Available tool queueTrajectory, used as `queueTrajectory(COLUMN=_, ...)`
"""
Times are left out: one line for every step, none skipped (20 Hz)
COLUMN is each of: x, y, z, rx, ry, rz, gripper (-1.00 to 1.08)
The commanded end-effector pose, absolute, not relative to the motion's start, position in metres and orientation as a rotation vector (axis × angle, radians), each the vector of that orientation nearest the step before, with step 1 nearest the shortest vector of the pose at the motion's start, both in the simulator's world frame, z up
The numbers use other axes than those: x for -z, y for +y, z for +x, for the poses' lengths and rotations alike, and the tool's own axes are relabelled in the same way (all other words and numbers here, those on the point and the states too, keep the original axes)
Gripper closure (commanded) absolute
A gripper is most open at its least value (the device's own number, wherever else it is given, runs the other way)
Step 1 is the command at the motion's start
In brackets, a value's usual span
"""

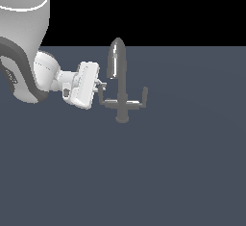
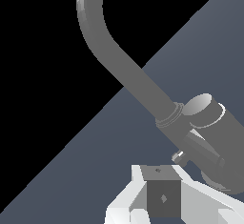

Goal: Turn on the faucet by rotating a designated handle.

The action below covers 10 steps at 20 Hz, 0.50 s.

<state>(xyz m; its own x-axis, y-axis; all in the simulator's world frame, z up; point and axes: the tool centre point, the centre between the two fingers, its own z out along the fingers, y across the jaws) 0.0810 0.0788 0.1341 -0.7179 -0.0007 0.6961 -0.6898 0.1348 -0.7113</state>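
The faucet (image 1: 122, 106) stands mid-scene on the flat grey floor, its tall shiny spout (image 1: 116, 59) drooping toward the exterior view's left. The handle (image 1: 103, 97), a thin L-shaped arm with an upturned end, sticks out on that side. My gripper (image 1: 100, 86) is right by the handle's upturned tip, fingers together and shut with nothing between them. In the wrist view the spout (image 2: 124, 70) arches away, the handle (image 2: 193, 150) leaves the faucet body (image 2: 217, 123), and my gripper (image 2: 163, 182) sits just short of it.
A matching arm (image 1: 143, 97) projects from the faucet toward the exterior view's right. The dark grey floor (image 1: 144, 172) spreads flat all round. My white arm (image 1: 29, 37) fills the upper left of the exterior view.
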Motion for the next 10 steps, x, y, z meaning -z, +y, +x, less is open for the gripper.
queueTrajectory(x=-0.1311, y=0.0791, z=0.0811, rx=-1.625, ry=-1.856, rz=0.675, gripper=1.08)
queueTrajectory(x=-0.1305, y=0.0791, z=0.081, rx=-1.623, ry=-1.853, rz=0.678, gripper=1.08)
queueTrajectory(x=-0.1301, y=0.0792, z=0.081, rx=-1.622, ry=-1.851, rz=0.68, gripper=1.08)
queueTrajectory(x=-0.13, y=0.0792, z=0.081, rx=-1.622, ry=-1.85, rz=0.68, gripper=1.08)
queueTrajectory(x=-0.13, y=0.0792, z=0.081, rx=-1.622, ry=-1.85, rz=0.68, gripper=1.08)
queueTrajectory(x=-0.13, y=0.0792, z=0.081, rx=-1.622, ry=-1.85, rz=0.68, gripper=1.08)
queueTrajectory(x=-0.13, y=0.0792, z=0.081, rx=-1.622, ry=-1.85, rz=0.68, gripper=1.08)
queueTrajectory(x=-0.13, y=0.0792, z=0.0809, rx=-1.622, ry=-1.851, rz=0.68, gripper=1.08)
queueTrajectory(x=-0.1307, y=0.0794, z=0.0791, rx=-1.622, ry=-1.851, rz=0.68, gripper=1.08)
queueTrajectory(x=-0.1314, y=0.0796, z=0.0773, rx=-1.622, ry=-1.851, rz=0.68, gripper=1.08)
